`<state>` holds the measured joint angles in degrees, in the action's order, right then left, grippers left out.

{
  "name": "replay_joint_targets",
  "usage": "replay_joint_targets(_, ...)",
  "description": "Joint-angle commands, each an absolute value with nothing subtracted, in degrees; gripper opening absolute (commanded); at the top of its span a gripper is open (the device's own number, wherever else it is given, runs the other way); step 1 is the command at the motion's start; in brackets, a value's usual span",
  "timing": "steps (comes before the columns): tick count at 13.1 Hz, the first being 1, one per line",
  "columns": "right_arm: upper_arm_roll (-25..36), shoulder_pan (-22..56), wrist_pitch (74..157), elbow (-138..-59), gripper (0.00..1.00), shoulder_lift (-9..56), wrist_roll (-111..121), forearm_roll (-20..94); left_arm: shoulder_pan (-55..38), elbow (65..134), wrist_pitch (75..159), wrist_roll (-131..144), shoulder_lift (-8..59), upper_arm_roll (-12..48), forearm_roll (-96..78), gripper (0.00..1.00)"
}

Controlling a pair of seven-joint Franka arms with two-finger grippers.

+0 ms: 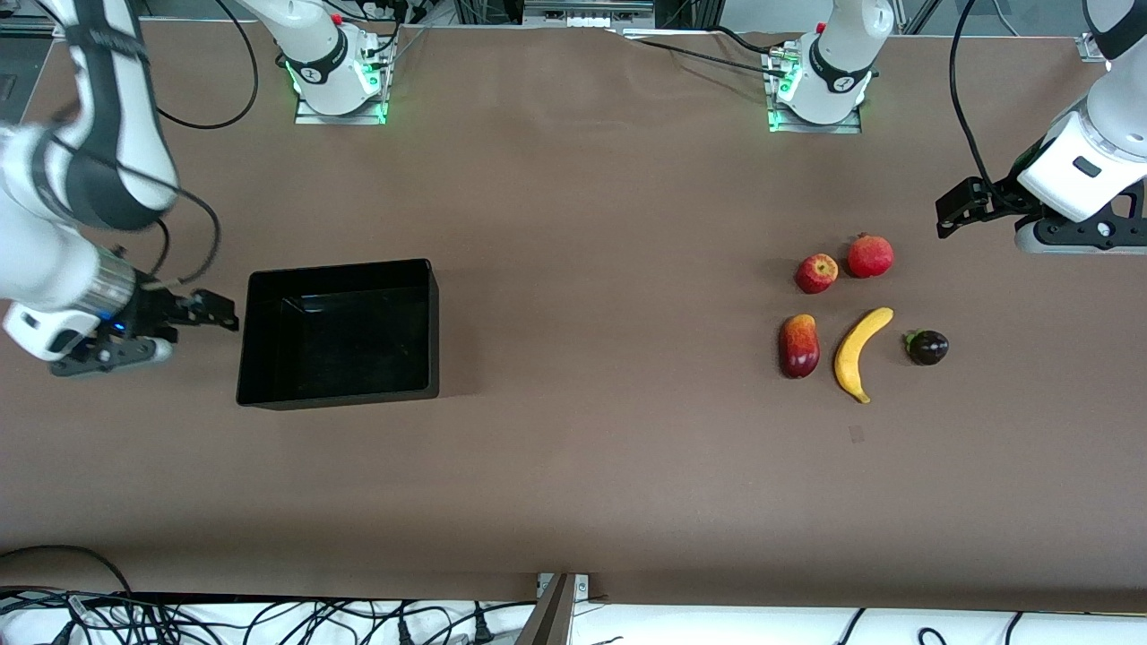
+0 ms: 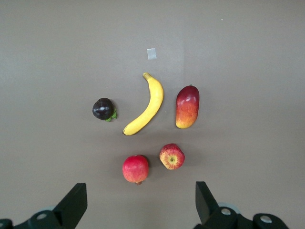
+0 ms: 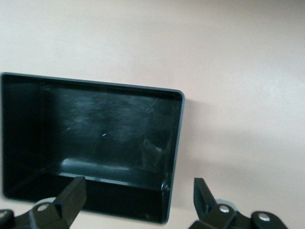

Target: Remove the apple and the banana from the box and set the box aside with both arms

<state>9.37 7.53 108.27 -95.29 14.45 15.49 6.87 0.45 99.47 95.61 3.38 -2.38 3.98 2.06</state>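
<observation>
Right gripper (image 1: 228,315) is found at the right arm's end of the table, just beside the box's end wall and apart from it; its fingers are spread wide and nothing is held, as the right wrist view confirms, with the rim seen between the two finger tips.

Box (image 1: 340,333) is set down flat on the table, open side up, and its interior is seen to be empty. It lies well apart from the fruit, toward the right arm's end.

Fruit is grouped toward the left arm's end, well apart from the box. Apple (image 1: 816,273) is laid just beside a pomegranate (image 1: 870,256); banana (image 1: 860,353) is laid nearer the front camera than the apple, between a mango (image 1: 799,345) and a small dark fruit (image 1: 927,347).

Left gripper (image 1: 952,208) is held in the air near the fruit group, toward the left arm's end, fingers apart, empty.

Step judged: both fruits are out and the box is aside, so the task is judged all but done, with the box let go. Next move is judged to call only for both arms to be drawn clear without the box or fruit being nudged.
</observation>
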Motion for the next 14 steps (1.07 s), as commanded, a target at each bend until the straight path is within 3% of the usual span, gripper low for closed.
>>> replay_joint_targets(1, 8.6, 7.0, 97.0, -87.5, 1.00, 13.7, 15.6, 6.5, -0.4, 98.8, 94.7, 4.2, -2.6, 3.8, 1.2, 1.00)
replay_joint_targets(3, 7.9, 8.5, 94.2, -88.9, 1.00, 8.6, 15.1, 5.7, -0.4, 98.7, 94.7, 4.2, -2.6, 3.8, 1.2, 1.00)
replay_joint_targets(8, 6.1, 8.6, 95.3, -101.3, 1.00, -4.3, 10.4, 5.1, -0.4, 98.7, 94.7, 4.1, -2.6, 3.8, 1.2, 1.00)
replay_joint_targets(14, 3.5, 8.7, 96.1, -99.2, 1.00, -3.5, 10.1, 1.4, -0.4, 97.9, 94.7, 4.0, -1.7, 3.7, 1.2, 1.00)
